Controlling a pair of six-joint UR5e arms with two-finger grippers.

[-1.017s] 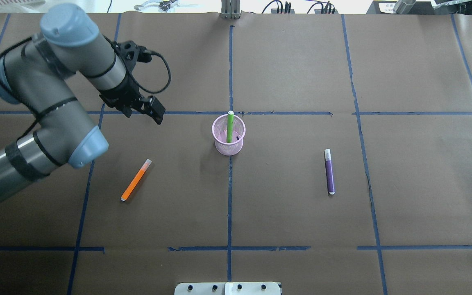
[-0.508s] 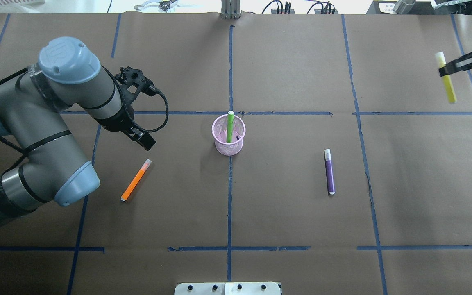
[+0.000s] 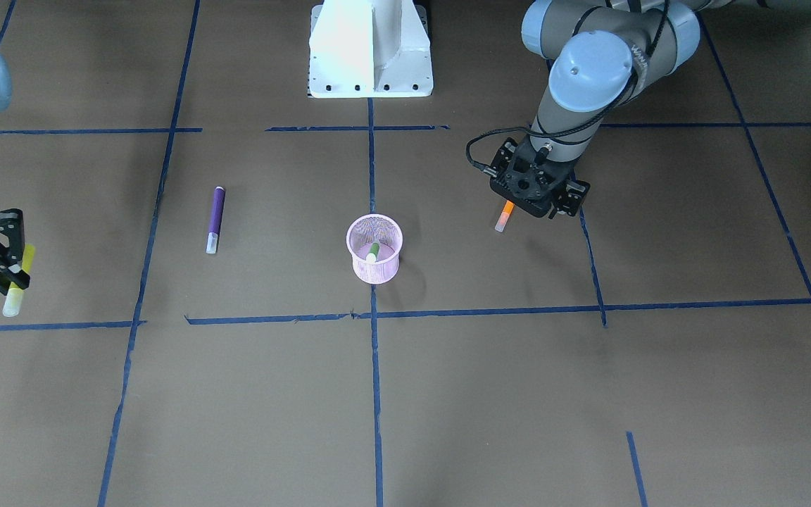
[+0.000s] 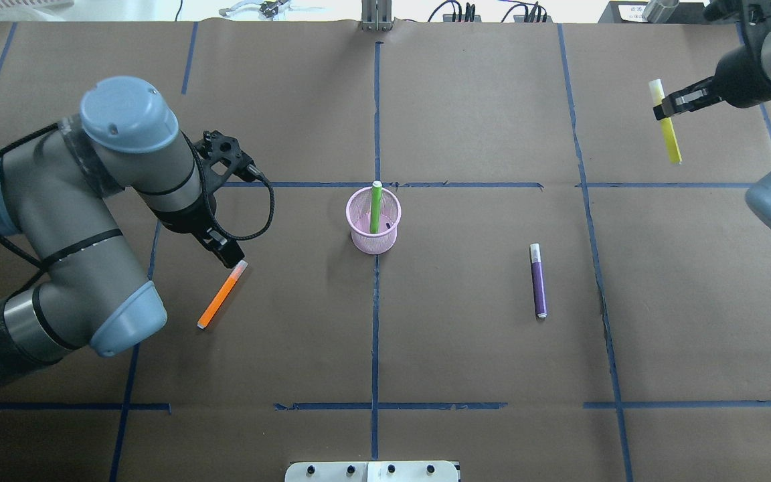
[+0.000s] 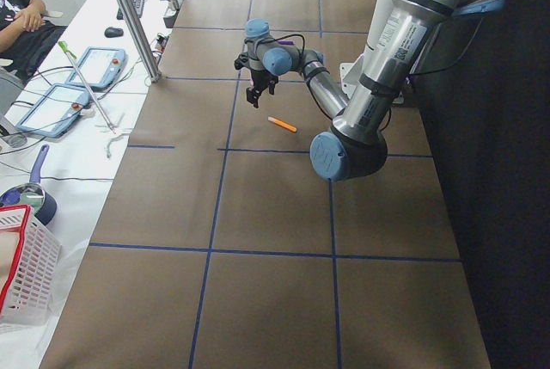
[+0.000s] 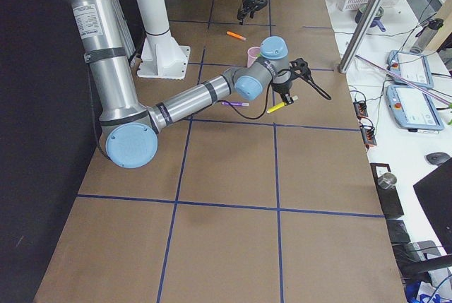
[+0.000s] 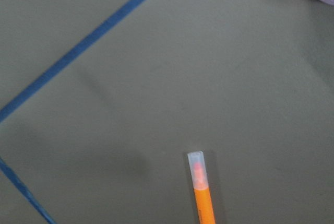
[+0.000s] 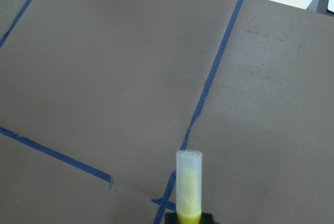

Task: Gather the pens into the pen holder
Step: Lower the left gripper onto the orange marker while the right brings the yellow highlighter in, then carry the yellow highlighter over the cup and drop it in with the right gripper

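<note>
Pen round-up at the table: the right gripper [image 4: 661, 109] is seen clamped on the yellow pen [image 4: 672, 140]. The pen is gripped just below its pale cap and held clear of the table [image 4: 479, 348], with its body reaching back toward the robot. The left gripper [image 4: 233, 254] is poised over the capped end of the orange pen [image 4: 219, 298], which lies flat and untouched just beneath it. Its jaws are parted wide. The pink holder [image 4: 361, 239] is set well off to the left gripper's inner side and farther still from the right gripper, with the green pen [image 4: 376, 204] propped inside it. The purple pen [image 4: 538, 284] lies flat between the holder and the right gripper, its cap turned away from the robot
</note>
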